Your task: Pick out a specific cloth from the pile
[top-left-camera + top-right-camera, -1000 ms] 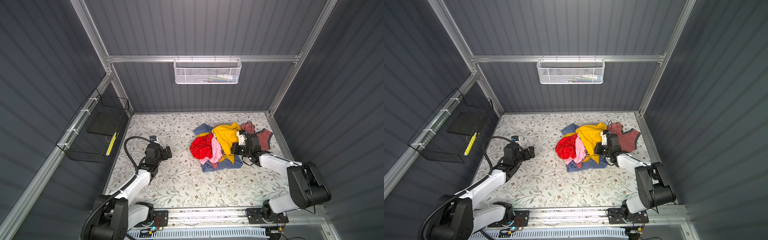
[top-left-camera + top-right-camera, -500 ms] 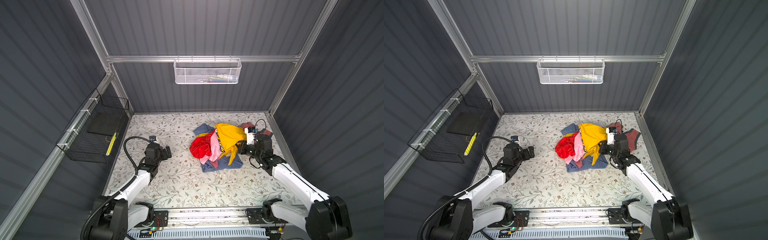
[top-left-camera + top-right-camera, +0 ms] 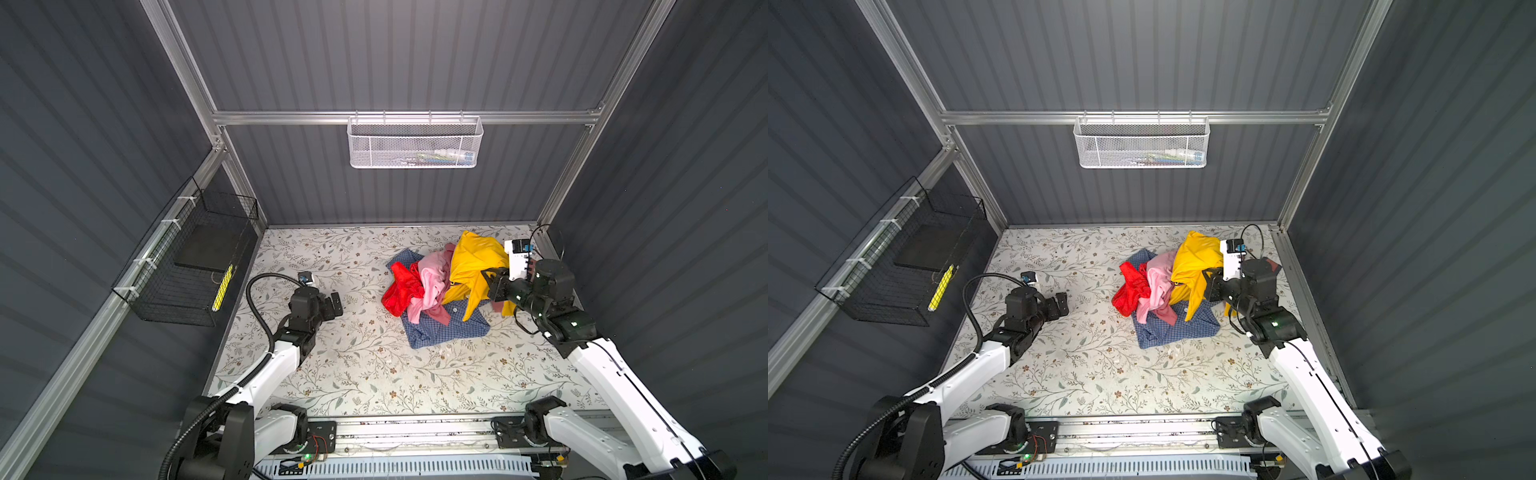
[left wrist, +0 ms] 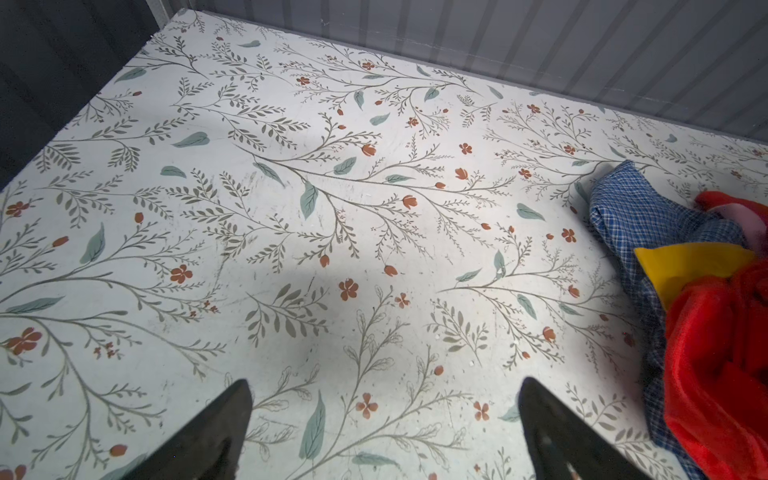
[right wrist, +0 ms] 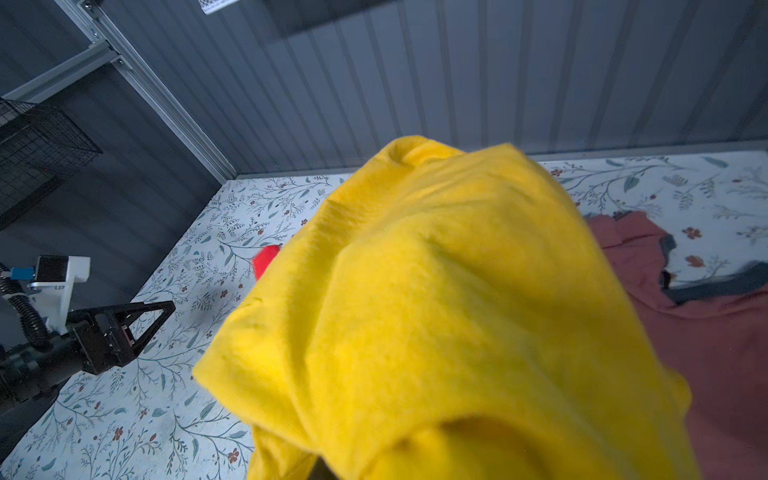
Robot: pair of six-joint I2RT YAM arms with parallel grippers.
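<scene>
Clamping a fold of the cloth (image 3: 473,257) between nearly closed jaws, the right gripper (image 3: 488,286) sits at 3 o'clock of the pile (image 3: 432,278) in both top views. The mustard-yellow fabric bunches up over the fingers and fills most of the right wrist view (image 5: 436,291). One yellow strip hangs down toward 6 o'clock onto the blue checked shirt (image 3: 449,328) at the bottom of the heap. A shiny red cloth (image 3: 399,291) lies at the pile's 9 o'clock edge, with pink fabric between it and the yellow. A dusty rose garment (image 5: 727,332) lies flat beside the yellow. The left gripper (image 3: 334,303) hovers with jaws wide and empty over the floral table (image 3: 353,374), well apart from the pile at its 9 o'clock.
</scene>
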